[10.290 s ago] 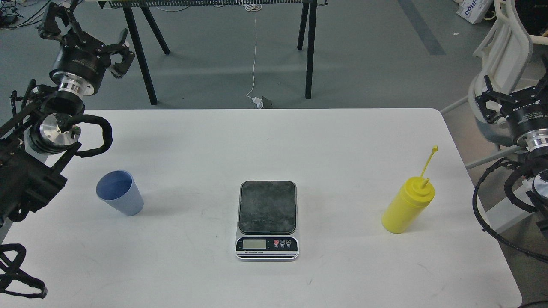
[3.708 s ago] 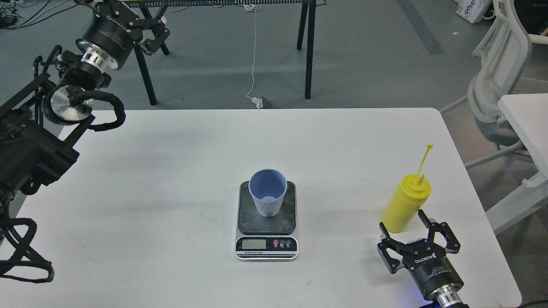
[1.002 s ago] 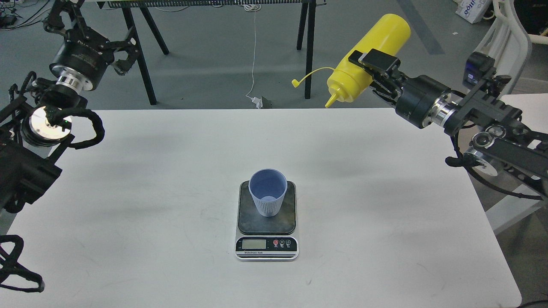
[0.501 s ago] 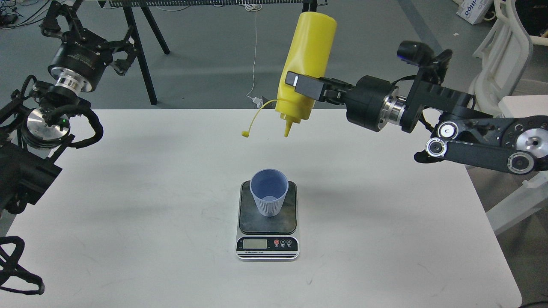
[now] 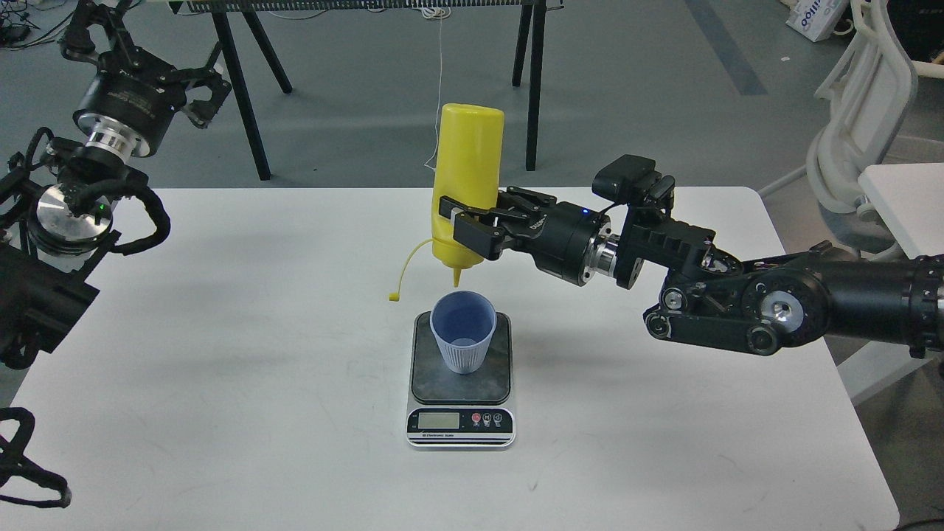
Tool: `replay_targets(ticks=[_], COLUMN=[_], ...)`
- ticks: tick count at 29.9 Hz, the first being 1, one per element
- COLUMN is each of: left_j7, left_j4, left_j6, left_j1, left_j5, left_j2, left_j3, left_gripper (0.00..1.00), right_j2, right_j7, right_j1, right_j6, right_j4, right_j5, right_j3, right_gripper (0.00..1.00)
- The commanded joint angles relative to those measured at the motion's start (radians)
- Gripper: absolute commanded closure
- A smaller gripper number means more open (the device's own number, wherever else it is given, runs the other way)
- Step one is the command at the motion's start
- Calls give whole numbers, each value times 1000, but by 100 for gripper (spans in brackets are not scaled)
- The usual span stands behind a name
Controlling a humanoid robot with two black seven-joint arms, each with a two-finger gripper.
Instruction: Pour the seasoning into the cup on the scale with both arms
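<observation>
Above cup (image 5: pixel 462 331) on scale (image 5: pixel 460 380): right end effector (image 5: pixel 472 227) pinches seasoning (image 5: pixel 467 184) upside down, nozzle just over cup. Left end effector (image 5: pixel 140 53) spread wide, far off.

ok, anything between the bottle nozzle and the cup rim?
Nothing. In the head view the inverted yellow bottle, held by the right hand, hangs nozzle-down just above the blue cup; only bare air between.
</observation>
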Motion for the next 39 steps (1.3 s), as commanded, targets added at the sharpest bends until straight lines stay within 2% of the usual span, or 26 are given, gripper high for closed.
replay_targets(ticks=[1, 10, 13, 19, 25, 29, 34, 39], left_j7=[-7, -7, -7, -3, -2, 1, 1, 3], left_j4=[0, 0, -2, -2, -3, -3, -5, -3], left_j6=[2, 2, 2, 4, 12, 12, 12, 12], left_j1=[0, -1, -1, -1, -4, -10, -12, -12], left_j5=[0, 0, 0, 1, 3, 5, 8, 8], left_j2=[-1, 8, 10, 17, 14, 13, 13, 13], left_j3=[0, 0, 0, 2, 5, 11, 14, 14], left_gripper=[0, 0, 0, 0, 0, 0, 0, 0], right_j2=[12, 28, 15, -109, -244, -304, -318, -314], right_j7=[0, -1, -5, 0, 0, -1, -11, -14], right_j1=[-6, -7, -9, -35, -197, -344, -527, -665], right_j6=[-1, -2, -2, 7, 27, 100, 255, 412], right_j4=[-22, -33, -21, 54, 117, 142, 136, 128], right_j5=[-49, -60, 2, 213, 341, 499, 702, 949], right_j3=[-3, -3, 18, 150, 398, 625, 888, 1015], right_gripper=[57, 57, 57, 57, 56, 56, 56, 55])
